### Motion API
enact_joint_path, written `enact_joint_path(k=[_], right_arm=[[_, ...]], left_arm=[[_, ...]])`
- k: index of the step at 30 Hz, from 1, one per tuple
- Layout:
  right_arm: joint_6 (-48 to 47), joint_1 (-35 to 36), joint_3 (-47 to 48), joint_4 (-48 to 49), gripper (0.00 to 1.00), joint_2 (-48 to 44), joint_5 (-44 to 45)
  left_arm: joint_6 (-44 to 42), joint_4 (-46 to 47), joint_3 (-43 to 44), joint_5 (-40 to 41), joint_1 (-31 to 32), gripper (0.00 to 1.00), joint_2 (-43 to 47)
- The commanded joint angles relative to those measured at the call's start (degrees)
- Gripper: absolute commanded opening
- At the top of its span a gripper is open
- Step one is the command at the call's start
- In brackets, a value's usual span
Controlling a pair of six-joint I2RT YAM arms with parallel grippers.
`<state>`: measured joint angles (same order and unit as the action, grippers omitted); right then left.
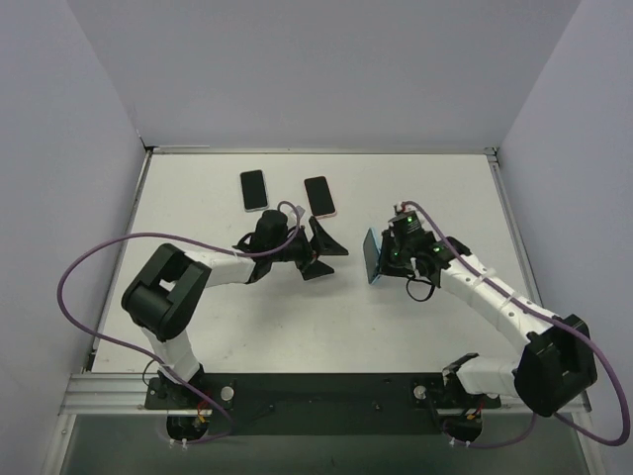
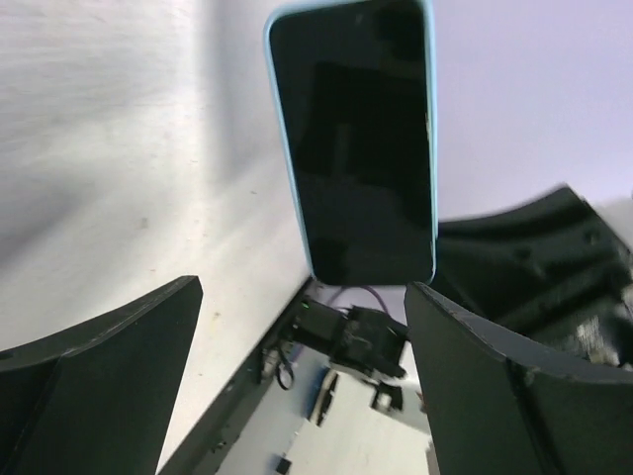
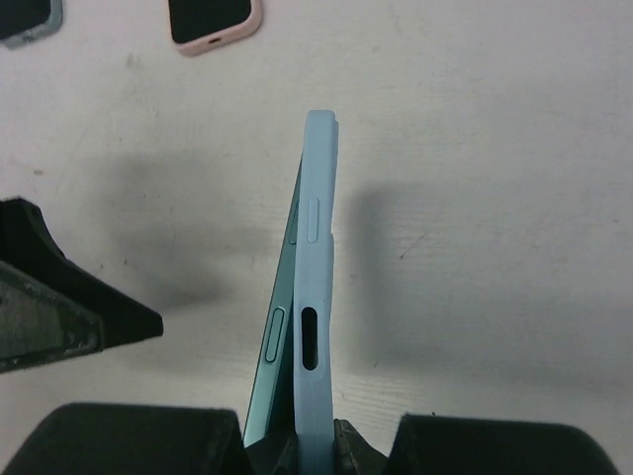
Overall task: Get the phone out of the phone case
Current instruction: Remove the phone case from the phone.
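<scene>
Right gripper point(image 1: 380, 259) is clamped on the light-blue phone case point(image 3: 316, 297). It holds the case on edge above the table point(image 1: 396, 336), at about 3 o'clock from table centre in the top view.

Right wrist view: the fingers pinch the near end of the case. The side cut-out and button cover face the camera.

The phone point(image 3: 280, 336) is still in the case, but its teal side stands off the case wall on the 9 o'clock side at the near end. The two meet toward the far end, so it looks partly peeled out.

Left gripper point(image 1: 326, 252) has its jaws spread wide and holds nothing. It sits at 9 o'clock of the phone, close but apart, and points at it.

Left wrist view: the dark screen point(image 2: 361, 148) faces this camera with a blue rim around it. It sits beyond the gap between the two black fingers point(image 2: 109, 366), at 12 o'clock.

Two more phones lie flat at the far side of the table. A grey-blue-cased phone point(image 1: 254, 189) is at 11 o'clock of the left gripper and a pink-cased phone point(image 1: 318, 196) at 12 o'clock. Both are well apart from either gripper.
</scene>
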<state>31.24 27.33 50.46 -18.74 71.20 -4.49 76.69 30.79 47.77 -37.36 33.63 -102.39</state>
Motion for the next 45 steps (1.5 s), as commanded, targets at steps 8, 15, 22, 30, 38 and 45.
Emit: enact_joint_path(k=[8, 15, 22, 30, 38, 45], right_arm=[[-5.9, 14.5, 1.0, 2.1, 0.00, 9.7, 17.3], [-6.2, 17.4, -1.9, 8.3, 0.00, 12.6, 14.2], [-4.6, 19.0, -3.3, 14.3, 0.00, 16.5, 9.5], [-4.4, 18.9, -4.6, 17.8, 0.00, 18.0, 6.5], [-2.8, 18.6, -5.2, 18.2, 0.00, 18.5, 4.8], [-2.2, 18.0, -5.3, 19.9, 0.00, 18.1, 2.8]], left_arm=[[-12.2, -22.5, 2.1, 13.6, 0.7, 0.95, 6.9], [-7.0, -11.6, -2.6, 9.1, 0.7, 0.95, 4.8], [-10.8, -10.2, -3.8, 10.3, 1.4, 0.96, 5.9], [-17.4, -15.4, -0.8, 10.5, 2.3, 0.94, 6.2], [-21.5, -21.2, 4.2, 11.4, 3.0, 0.85, 3.5], [-25.4, -30.3, 9.9, 14.8, 4.8, 0.76, 2.1]])
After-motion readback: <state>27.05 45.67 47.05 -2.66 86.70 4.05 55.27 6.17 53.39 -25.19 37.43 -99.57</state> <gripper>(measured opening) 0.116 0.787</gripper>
